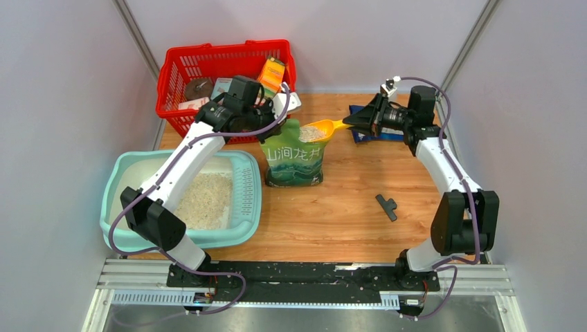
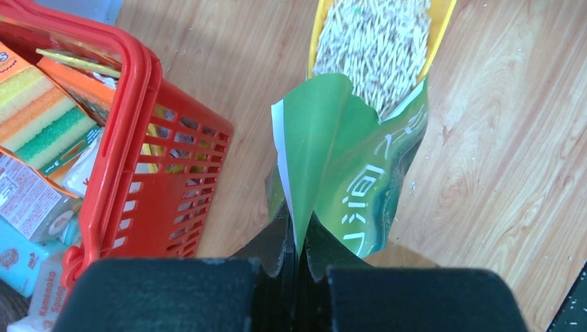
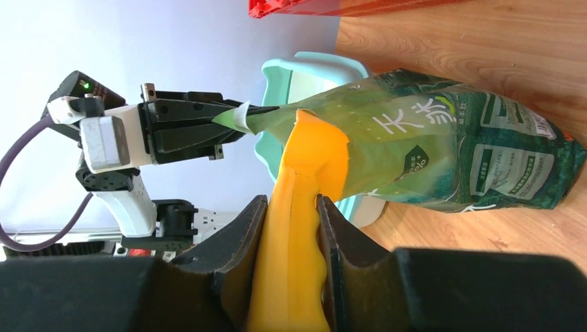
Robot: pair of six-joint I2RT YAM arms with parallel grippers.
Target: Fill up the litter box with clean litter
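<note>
Litter box (image 1: 246,196), pale teal, w/ beige litter (image 1: 206,200)

You've got pale grey walls (image 1: 55,104) on three sides — plain, evenly lit. Wooden table (image 1: 346,221) under it all, a metal rail (image 1: 131,280) along its near edge — silver posts (image 1: 140,38) in the back corners.

The left arm (image 1: 181,164) hides part of the litter box (image 1: 249,197).

My left gripper (image 2: 297,242), at 6 o'clock, is clamped on the top edge of the green bag (image 2: 346,159). At 12 o'clock, the yellow scoop (image 2: 316,41), loaded with clean litter (image 2: 377,41), lies at the bag mouth. The red basket (image 2: 138,138) stands at 9 o'clock on the wooden table (image 2: 498,138).
</note>
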